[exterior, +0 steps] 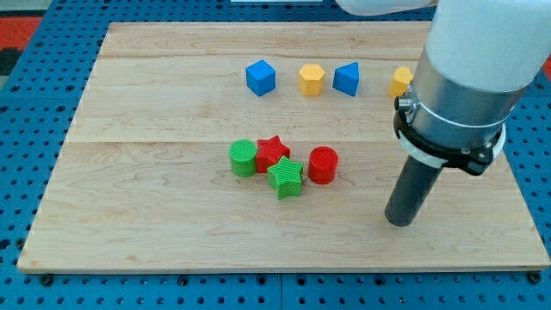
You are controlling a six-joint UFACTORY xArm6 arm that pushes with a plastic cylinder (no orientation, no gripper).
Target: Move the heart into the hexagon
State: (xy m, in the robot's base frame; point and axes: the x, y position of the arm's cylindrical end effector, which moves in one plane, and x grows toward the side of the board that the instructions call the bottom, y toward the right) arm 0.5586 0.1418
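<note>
- Yellow heart-shaped block (399, 81) at the view's top right, to the view's right of the blue triangular block (347, 78): only its left part visible, the rest hidden behind the wide grey cylindrical arm body (469, 77).
- Grey arm body itself cut off by the view's top edge and right edge, up and right of the heart.
- Light wooden board (155, 207): stretch of its right side, below the heart, covered by the arm body and the dark rod.
- Far right corner of the board, right of the heart, hidden behind the arm.
- Blue pegboard surface (26, 155) around the board cut off by every edge of the view.
</note>
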